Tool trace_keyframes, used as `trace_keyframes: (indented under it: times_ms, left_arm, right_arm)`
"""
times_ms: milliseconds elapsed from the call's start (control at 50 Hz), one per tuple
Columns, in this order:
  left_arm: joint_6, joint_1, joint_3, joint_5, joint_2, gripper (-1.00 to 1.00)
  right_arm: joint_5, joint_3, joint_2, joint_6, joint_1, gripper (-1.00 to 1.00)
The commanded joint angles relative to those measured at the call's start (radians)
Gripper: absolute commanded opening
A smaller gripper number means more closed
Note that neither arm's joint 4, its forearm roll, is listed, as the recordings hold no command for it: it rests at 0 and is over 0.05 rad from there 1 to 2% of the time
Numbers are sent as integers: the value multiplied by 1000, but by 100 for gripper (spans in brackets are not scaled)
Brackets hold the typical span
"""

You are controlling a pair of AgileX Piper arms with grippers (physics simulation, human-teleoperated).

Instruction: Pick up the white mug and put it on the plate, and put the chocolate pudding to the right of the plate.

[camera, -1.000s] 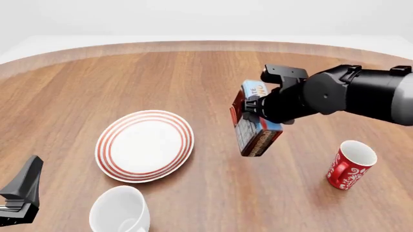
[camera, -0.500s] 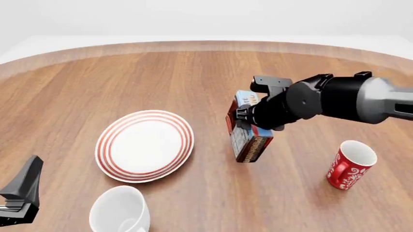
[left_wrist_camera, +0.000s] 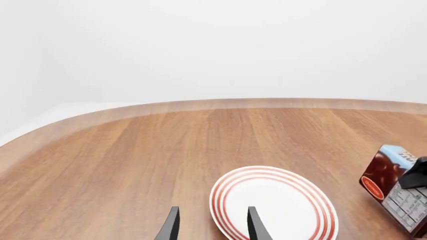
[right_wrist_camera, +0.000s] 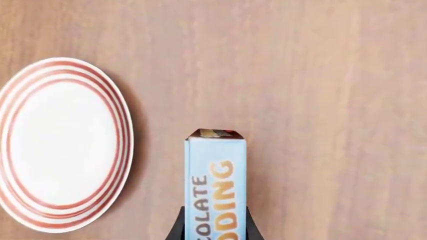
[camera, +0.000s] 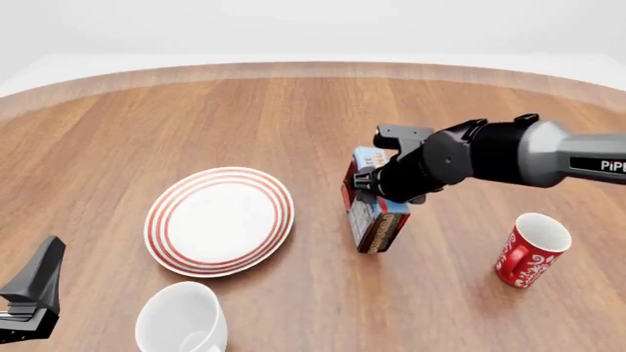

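Observation:
The chocolate pudding carton (camera: pixel 376 220) hangs upright to the right of the plate (camera: pixel 220 220), its lower end at or just above the table. My right gripper (camera: pixel 372 189) is shut on its upper part. In the right wrist view the carton's blue face (right_wrist_camera: pixel 215 185) sits between the fingers of my right gripper (right_wrist_camera: pixel 215 227), with the plate (right_wrist_camera: pixel 60 145) beside it. The white mug (camera: pixel 181 319) lies near the front edge, in front of the plate. My left gripper (camera: pixel 29 293) is open and empty at the front left. In its wrist view the left gripper (left_wrist_camera: pixel 212 230) points toward the plate (left_wrist_camera: pixel 273 205).
A red mug with white swirls (camera: pixel 528 249) stands to the right of the carton. The right arm (camera: pixel 509 154) reaches in from the right above the table. The wooden table's (camera: pixel 293 110) far edge curves across the back.
My right gripper has carried the carton left and down, closer to the plate and the table. The left gripper, the mugs and the plate have not moved.

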Motion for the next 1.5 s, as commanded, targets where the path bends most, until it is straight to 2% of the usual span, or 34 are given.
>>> trace_keyframes:
  times_ms: [20,260,460,480,780,800,840,1160,1180,1500]
  left_arm:
    - [0,0,0,0,0,100]
    - [0,0,0,0,0,100]
    - [0,0,0,0,0,100]
    - [0,0,0,0,0,100]
    - [0,0,0,0,0,100]
    - [0,0,0,0,0,100]
    - [0,0,0,0,0,100]
    - [0,0,0,0,0,100]
    - [0,0,0,0,0,100]
    - [0,0,0,0,0,100]
  right_arm:
    - [-4,-6,25,16,2,-100]
    - [-3,-8,40,12,-2,-100]
    - [-4,-11,49,36,16,-100]
    - [-7,-9,54,54,29,100]
    - [6,-34,34,43,23,100]
    - [8,-40,25,14,13,100]
    - [10,-37,21,26,19,100]
    - [40,-52,-32,-17,7,100]
    - [44,-56,-36,-36,5,100]
    - [53,-24,-107,-53,1,100]
